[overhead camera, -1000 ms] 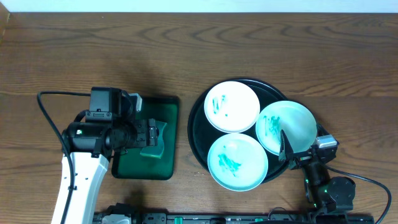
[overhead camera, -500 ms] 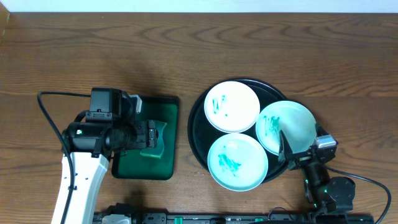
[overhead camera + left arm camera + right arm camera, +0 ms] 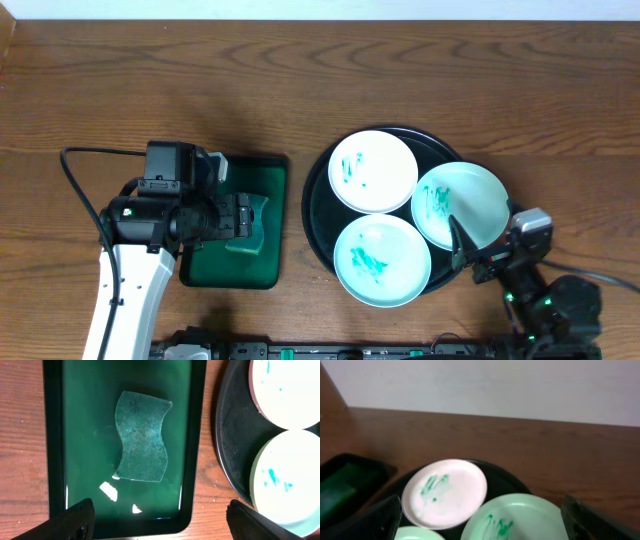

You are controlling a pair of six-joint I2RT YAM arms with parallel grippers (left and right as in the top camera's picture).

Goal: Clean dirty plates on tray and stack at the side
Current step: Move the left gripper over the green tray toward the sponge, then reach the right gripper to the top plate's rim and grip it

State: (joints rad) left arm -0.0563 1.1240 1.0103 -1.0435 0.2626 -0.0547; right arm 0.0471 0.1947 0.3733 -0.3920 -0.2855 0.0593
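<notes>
The round black tray (image 3: pixel 318 205) holds three plates with teal-green smears: a white one at the back (image 3: pixel 373 171), a mint one at the right (image 3: pixel 462 203) overhanging the rim, and a mint one at the front (image 3: pixel 382 260). My right gripper (image 3: pixel 470 256) is open and empty, well above the right plate's near edge; its wrist view shows the white plate (image 3: pixel 445 492) and the right plate (image 3: pixel 520 520) between the fingers (image 3: pixel 482 522). My left gripper (image 3: pixel 238 222) is open and empty above a green sponge (image 3: pixel 142 435); its fingers (image 3: pixel 160 522) hang well above the green tray.
A small green rectangular tray (image 3: pixel 270 180) with a dark rim lies left of the black tray and holds the sponge; it fills the left wrist view (image 3: pixel 80 435). The black tray's edge (image 3: pixel 230 435) shows there at the right. A pale wall runs behind the table.
The right arm's wrist and base have shifted a little right and the gripper has risen. The left arm, plates and sponge have not moved.
</notes>
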